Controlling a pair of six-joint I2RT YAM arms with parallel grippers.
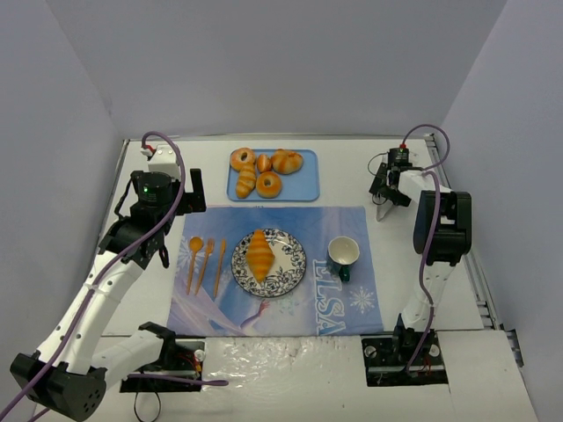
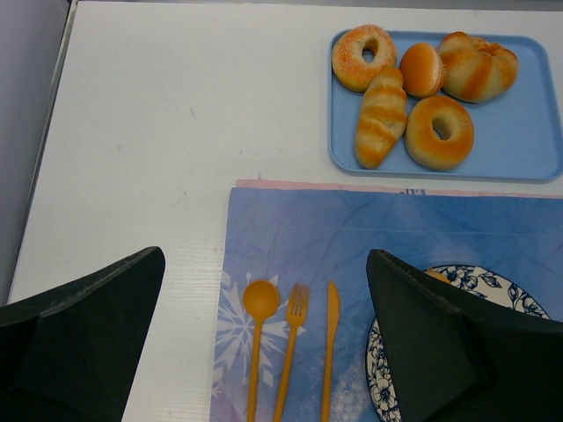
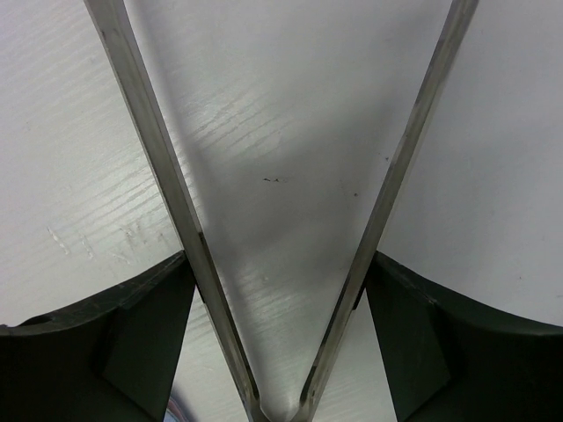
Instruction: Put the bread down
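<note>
Plainly, the bread (image 1: 259, 255) is seen lying along the middle of the blue-patterned plate (image 1: 292, 265), with one tapered end pointed toward the arm bases and the other away from them. The plate is set on a blue placemat (image 1: 352, 229), which is spread on the white table (image 1: 352, 167). Just left of the plate, an orange spoon (image 1: 194, 259), fork (image 1: 207, 258) and knife (image 1: 219, 255) are laid side by side. Just right of the plate, a green-and-white cup (image 1: 343, 253) is set. Beyond the plate, off the mat, a light blue tray (image 1: 303, 189) is placed, with ring donuts, a paler roll and other buns laid in it. The left claw (image 1: 193, 191) is held left of and beyond the plate, its fingers (image 2: 97, 308) spread wide with nothing between them. The right claw (image 1: 386, 190) is held well right of and beyond the plate, over bare table. A pair of metal tongs (image 3: 167, 176) is gripped between its fingers (image 3: 132, 334), the two blades splayed in a V with nothing caught between them.
</note>
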